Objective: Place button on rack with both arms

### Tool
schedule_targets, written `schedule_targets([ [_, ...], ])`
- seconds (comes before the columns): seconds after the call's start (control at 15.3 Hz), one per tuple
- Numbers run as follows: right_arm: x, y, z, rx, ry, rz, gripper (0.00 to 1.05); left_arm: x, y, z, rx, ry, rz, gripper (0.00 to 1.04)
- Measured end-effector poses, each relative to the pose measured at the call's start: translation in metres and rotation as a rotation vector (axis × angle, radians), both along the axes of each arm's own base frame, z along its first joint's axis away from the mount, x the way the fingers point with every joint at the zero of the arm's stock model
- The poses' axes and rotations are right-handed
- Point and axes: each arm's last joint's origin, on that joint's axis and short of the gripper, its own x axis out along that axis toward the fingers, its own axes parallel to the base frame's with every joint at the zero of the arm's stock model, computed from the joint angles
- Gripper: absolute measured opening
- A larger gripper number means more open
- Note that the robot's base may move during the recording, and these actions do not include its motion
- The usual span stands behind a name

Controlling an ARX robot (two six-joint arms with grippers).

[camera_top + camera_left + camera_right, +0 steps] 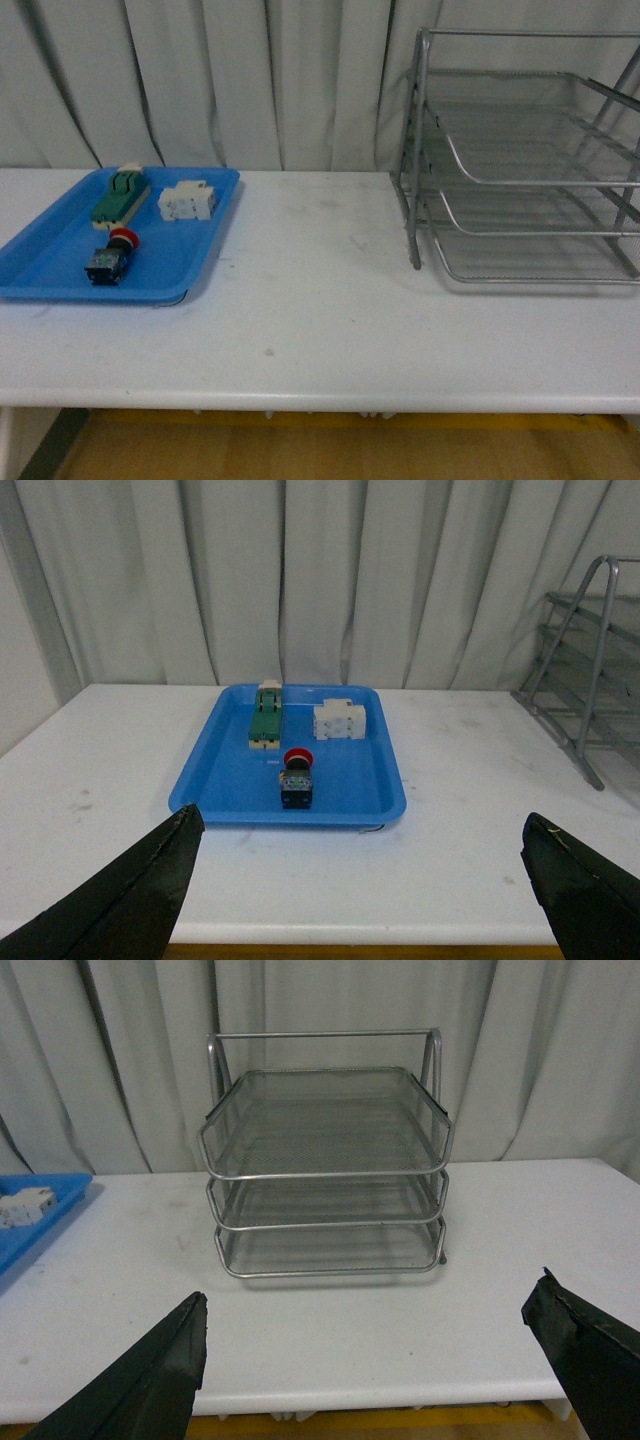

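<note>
Left jaws: spread wide, nothing between them, facing the blue tray [205, 262] from the near edge of the table [320, 310]. The tray lies flat at the table's left end. In it, the button [110, 257] lies on its side near the front rim, red cap pointing to the rear, with the green-and-cream block [121, 197] just behind it and the white component [188, 201] to the right rear. The rack [520, 170] stands upright at the table's right end, well apart from the tray. Right jaws: spread wide, gripping nothing, facing the rack.
</note>
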Motion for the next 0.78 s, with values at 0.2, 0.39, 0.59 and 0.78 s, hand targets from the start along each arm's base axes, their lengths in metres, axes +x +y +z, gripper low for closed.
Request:
schedule_targets([
  [0.2,0.0,0.0,0.0,0.0,0.0,0.0,0.98,0.0,0.0,0.0,0.0,0.0,0.0,0.98],
  [0.39,0.0,0.0,0.0,0.0,0.0,0.0,0.98,0.0,0.0,0.0,0.0,0.0,0.0,0.98],
  [0.59,0.0,0.0,0.0,0.0,0.0,0.0,0.98,0.0,0.0,0.0,0.0,0.0,0.0,0.98],
  [0.78,0.0,0.0,0.0,0.0,0.0,0.0,0.98,0.0,0.0,0.0,0.0,0.0,0.0,0.98],
])
